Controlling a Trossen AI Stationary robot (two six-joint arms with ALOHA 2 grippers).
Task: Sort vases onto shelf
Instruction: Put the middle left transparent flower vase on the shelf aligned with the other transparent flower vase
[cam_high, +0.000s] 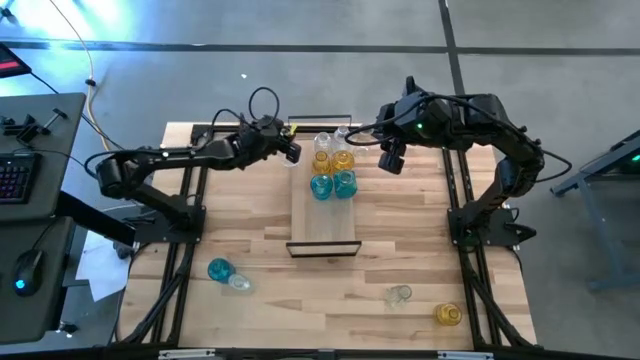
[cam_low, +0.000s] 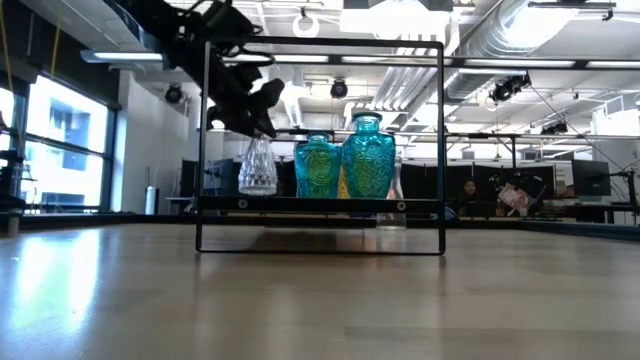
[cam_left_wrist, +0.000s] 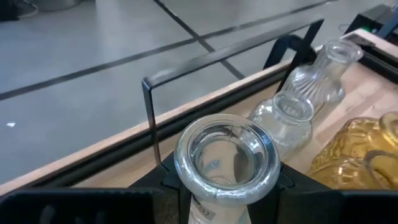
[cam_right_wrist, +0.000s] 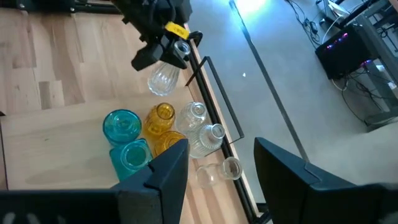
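Over the far end of the narrow light-wood shelf with black metal frame (cam_high: 325, 215), my left gripper (cam_right_wrist: 169, 53) is clamped on a ribbed clear glass vase (cam_right_wrist: 163, 76) by its neck, held off the board. Embossed teal (cam_low: 366, 158), amber (cam_high: 344, 160) and clear vases stand there. My right gripper (cam_high: 391, 158) hovers beside them, fingers spread.

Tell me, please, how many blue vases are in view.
3. One blue vase and a second stand side by side on the shelf; a third is on the table, off the shelf.
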